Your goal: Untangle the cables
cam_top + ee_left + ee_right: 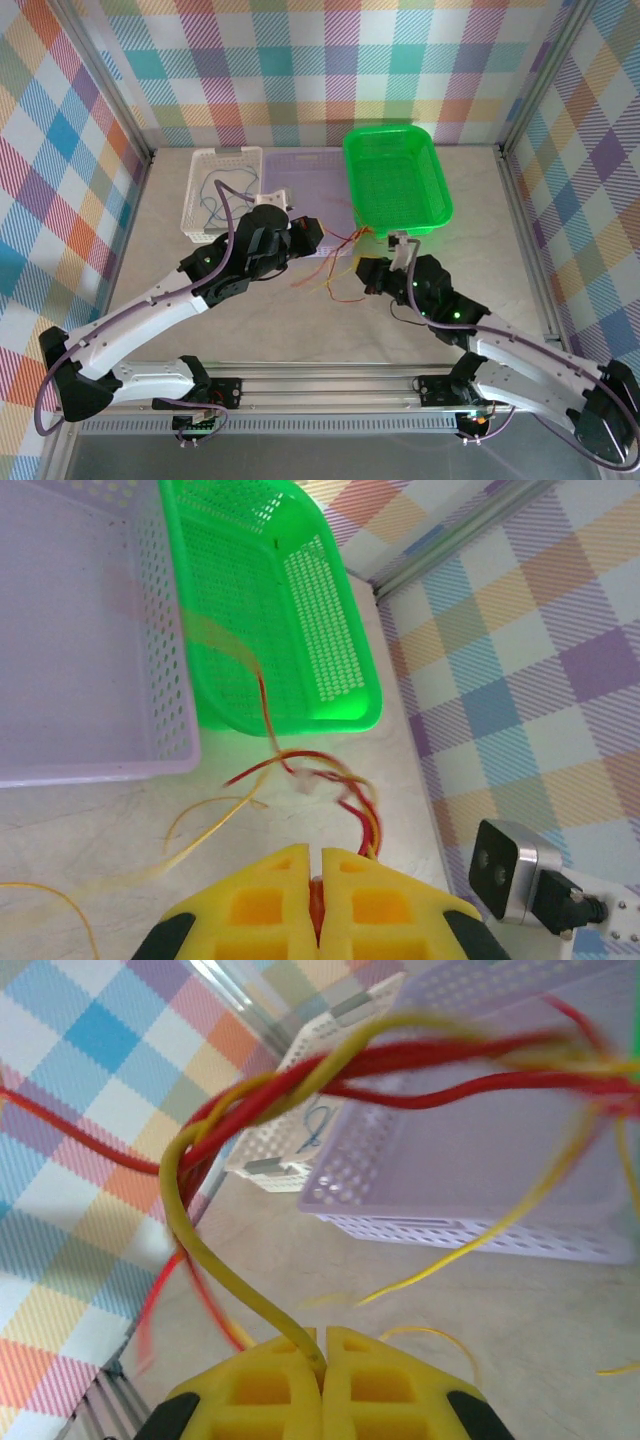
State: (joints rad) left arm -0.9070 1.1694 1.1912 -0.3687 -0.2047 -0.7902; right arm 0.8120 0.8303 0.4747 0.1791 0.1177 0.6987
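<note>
**Cables partly sorted: red and yellow twist held at both ends**

Cables in red and yellow lie in a loose snarl near the middle of the tabletop. They sit just in front of the near rims of the purple basket and the green basket.

They are thin and limp. In the right wrist view they wind round one another, and stray yellow ends curl over the tabletop.

The left gripper is closed tight on a red cable. The right gripper is closed just as tight on a yellow cable.

A blue cable lies in the white basket toward the far left corner, so some sorting looks done. The red and yellow twist is not yet parted, and that appears to be the bulk of what is left.
</note>
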